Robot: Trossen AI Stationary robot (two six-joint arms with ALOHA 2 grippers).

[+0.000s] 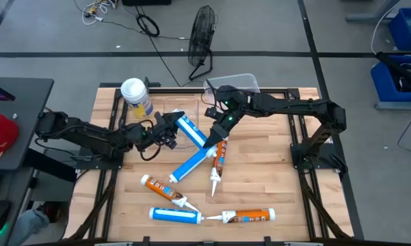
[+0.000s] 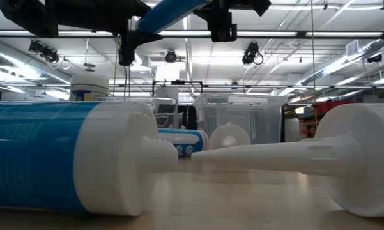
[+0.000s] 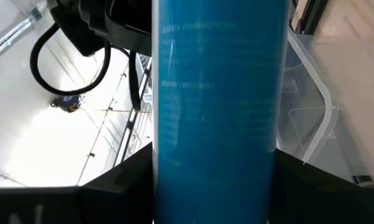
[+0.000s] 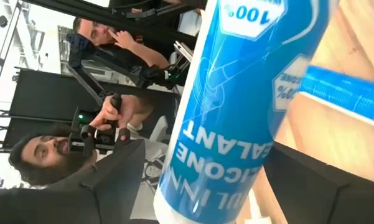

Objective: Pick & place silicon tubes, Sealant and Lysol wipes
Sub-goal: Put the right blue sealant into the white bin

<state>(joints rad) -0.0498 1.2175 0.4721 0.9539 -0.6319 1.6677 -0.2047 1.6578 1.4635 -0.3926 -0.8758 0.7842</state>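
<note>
Holding one blue tube (image 1: 191, 130) aloft mid-table, left end effector (image 1: 171, 128) and right end effector (image 1: 215, 130) both clamped on it; bin (image 1: 241, 82) apparently empty, five tubes and Lysol wipes (image 1: 137, 96) remaining on table (image 1: 273, 178).

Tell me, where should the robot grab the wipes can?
Probably around the yellow body of the wipes, below the wide white lid. It stands upright at the table's far left corner, so a level approach from the side suits its round wall. The left gripper is nearer but already holds a blue tube.
</note>
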